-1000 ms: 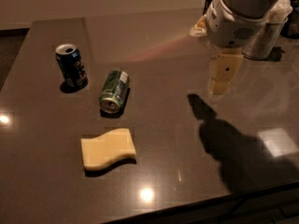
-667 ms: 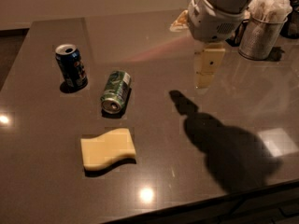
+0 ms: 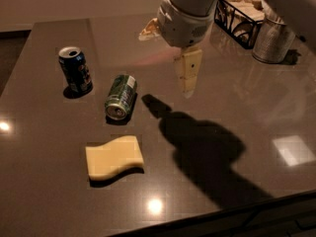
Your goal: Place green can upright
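Note:
The green can (image 3: 120, 97) lies on its side on the dark table (image 3: 237, 107), left of centre, with its silver end facing the front. My gripper (image 3: 187, 78) hangs above the table to the right of the can and a little behind it, apart from it. It holds nothing. Its shadow falls on the table just right of the can.
A dark blue can (image 3: 75, 69) stands upright to the left of the green can. A yellow sponge (image 3: 114, 157) lies in front of it. A wire basket (image 3: 242, 11) and a metal cup (image 3: 270, 38) stand at the back right. The table's front edge is near the bottom.
My arm and gripper have moved left across the table towards the green can. The cans and the sponge have not moved.

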Tool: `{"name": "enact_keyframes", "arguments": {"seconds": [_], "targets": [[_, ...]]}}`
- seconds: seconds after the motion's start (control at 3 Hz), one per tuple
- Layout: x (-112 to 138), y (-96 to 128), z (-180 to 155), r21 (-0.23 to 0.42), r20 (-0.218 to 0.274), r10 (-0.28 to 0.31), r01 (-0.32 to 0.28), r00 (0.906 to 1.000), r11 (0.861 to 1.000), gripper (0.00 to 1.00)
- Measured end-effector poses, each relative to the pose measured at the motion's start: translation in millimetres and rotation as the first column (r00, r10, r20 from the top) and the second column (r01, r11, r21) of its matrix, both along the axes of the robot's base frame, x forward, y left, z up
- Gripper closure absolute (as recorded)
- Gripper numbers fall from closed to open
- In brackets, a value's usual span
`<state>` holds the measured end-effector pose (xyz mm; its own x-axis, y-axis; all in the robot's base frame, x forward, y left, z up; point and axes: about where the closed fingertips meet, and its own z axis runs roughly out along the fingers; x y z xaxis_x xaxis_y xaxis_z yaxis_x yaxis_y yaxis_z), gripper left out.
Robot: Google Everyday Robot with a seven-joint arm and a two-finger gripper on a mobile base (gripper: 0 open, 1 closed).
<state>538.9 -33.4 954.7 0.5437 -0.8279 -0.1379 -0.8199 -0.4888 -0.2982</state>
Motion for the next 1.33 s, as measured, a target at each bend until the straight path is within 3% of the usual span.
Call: {"name": "enact_keyframes", "arguments": {"seconds": [0.33, 0.67, 1.0, 1.33], "targets": [[0, 29, -13, -0.067, 0.007, 0.158, -0.158, 0.9873, 0.985, 0.00], [-5, 57, -27, -0.128, 0.000, 0.304, -0.301, 0.9528, 0.945, 0.00], [-17, 80, -40, -0.174, -0.013, 0.416, -0.412, 0.9091, 0.894, 0.00], [-25, 97, -54, -0.210, -0.034, 0.482, -0.477, 0.8757, 0.853, 0.00]]}}
